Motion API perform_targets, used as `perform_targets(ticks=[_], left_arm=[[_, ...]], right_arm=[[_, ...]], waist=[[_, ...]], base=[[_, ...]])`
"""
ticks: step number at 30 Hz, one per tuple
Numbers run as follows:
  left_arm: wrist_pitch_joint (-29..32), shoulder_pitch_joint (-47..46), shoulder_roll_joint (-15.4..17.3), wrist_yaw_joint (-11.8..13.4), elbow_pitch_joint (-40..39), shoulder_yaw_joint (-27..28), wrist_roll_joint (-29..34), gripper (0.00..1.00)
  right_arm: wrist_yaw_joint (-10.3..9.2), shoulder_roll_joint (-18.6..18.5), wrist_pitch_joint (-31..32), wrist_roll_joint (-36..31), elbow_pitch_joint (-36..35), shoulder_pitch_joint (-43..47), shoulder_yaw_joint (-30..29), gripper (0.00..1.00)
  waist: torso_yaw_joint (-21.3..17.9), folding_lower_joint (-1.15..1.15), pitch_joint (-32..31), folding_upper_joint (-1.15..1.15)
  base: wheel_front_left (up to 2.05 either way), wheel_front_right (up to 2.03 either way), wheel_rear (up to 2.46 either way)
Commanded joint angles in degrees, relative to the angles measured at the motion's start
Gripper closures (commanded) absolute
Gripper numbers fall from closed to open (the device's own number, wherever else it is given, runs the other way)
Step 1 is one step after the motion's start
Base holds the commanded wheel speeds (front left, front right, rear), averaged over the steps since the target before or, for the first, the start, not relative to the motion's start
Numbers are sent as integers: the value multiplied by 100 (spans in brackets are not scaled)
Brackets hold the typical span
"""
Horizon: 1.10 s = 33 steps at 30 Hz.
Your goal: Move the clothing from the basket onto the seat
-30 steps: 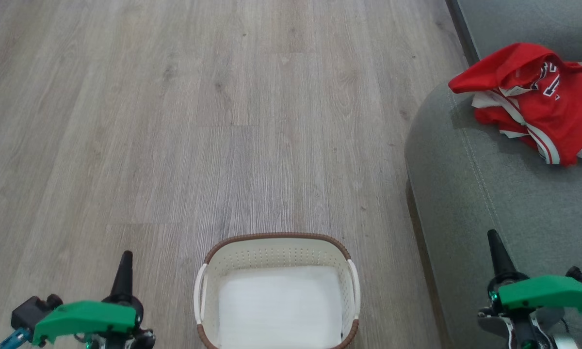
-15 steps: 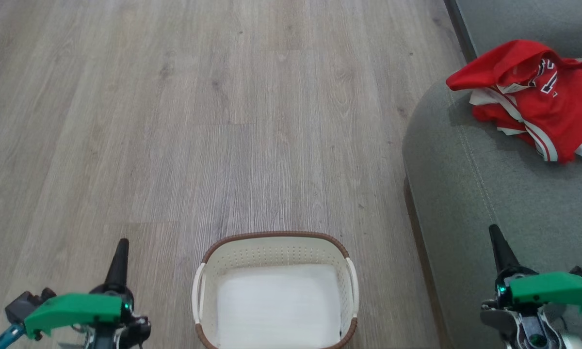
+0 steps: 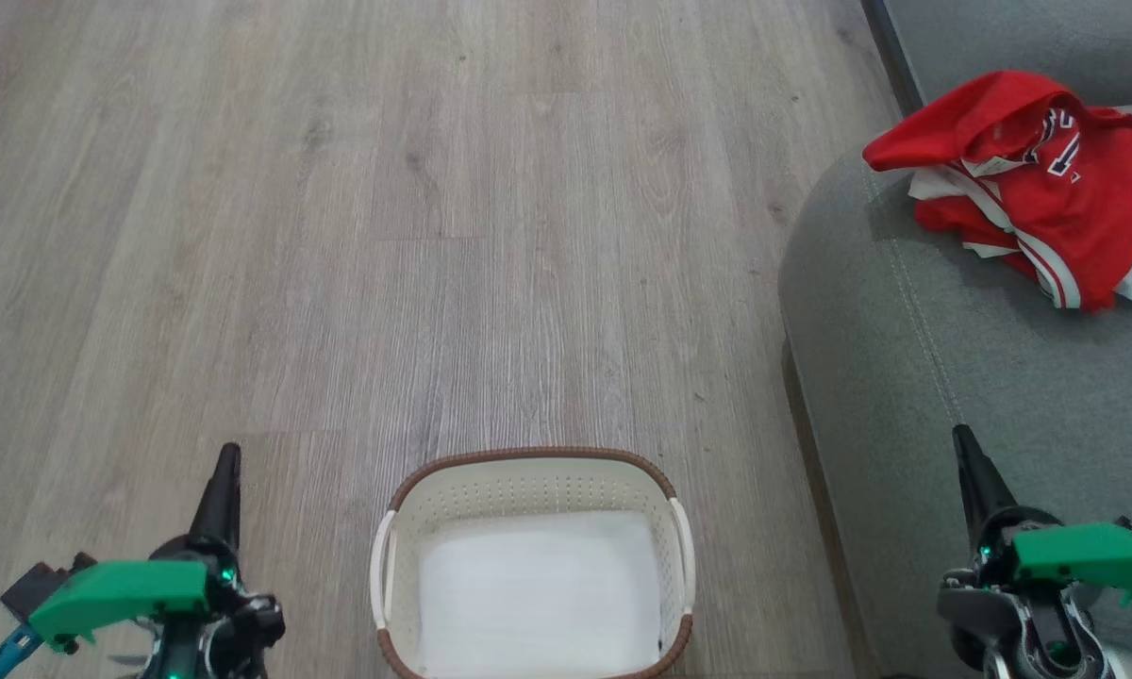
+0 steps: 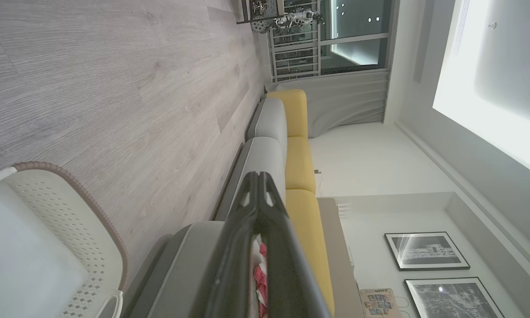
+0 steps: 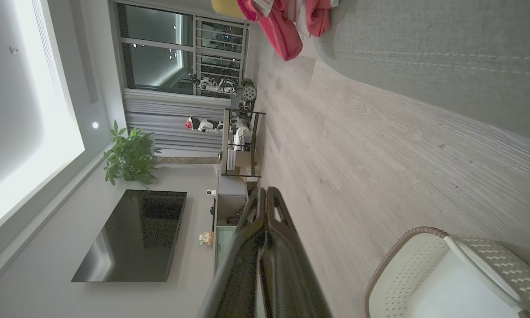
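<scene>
Clothing (image 3: 1028, 184), red with white stripes and dark lettering, lies in a crumpled heap on the grey seat (image 3: 953, 377). From the head view it sits at about two o'clock, near the cushion's rounded corner, with one red fold reaching past the edge. It is well apart from the basket (image 3: 528, 459).

The basket stands on the wooden floor (image 3: 434, 236) at six o'clock, near the side of the seat, its white bottom in plain sight.

The left gripper (image 3: 222, 481) hangs at seven o'clock over the floor, beside the basket's left handle. Its two dark fingers are pressed together tip to tip and pinch nothing. The right gripper (image 3: 972, 467) hangs at five o'clock over the near part of the seat, fingers likewise closed against each other with nothing between them. Both point toward twelve o'clock.
</scene>
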Motion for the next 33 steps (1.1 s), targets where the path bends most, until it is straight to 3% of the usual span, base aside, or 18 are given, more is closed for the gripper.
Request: perform_targets(ticks=[1,11,33], left_arm=[[47,-361,33,-88,-157,244,-166,100],[197,-475,28,-182,-147,355,-729,100],[198,-475,27,-182,-148,357,-727,100]], right_arm=[[44,-30,86,191,-233,-355,80,100],[47,-31,235,772,-262,-413,50,100],[47,-31,235,772,-263,-413,51,100]], waist=[[-5,0,3,0],[-33,0,23,0],[-33,0,23,0]], base=[[0,0,0],[0,0,0],[0,0,0]])
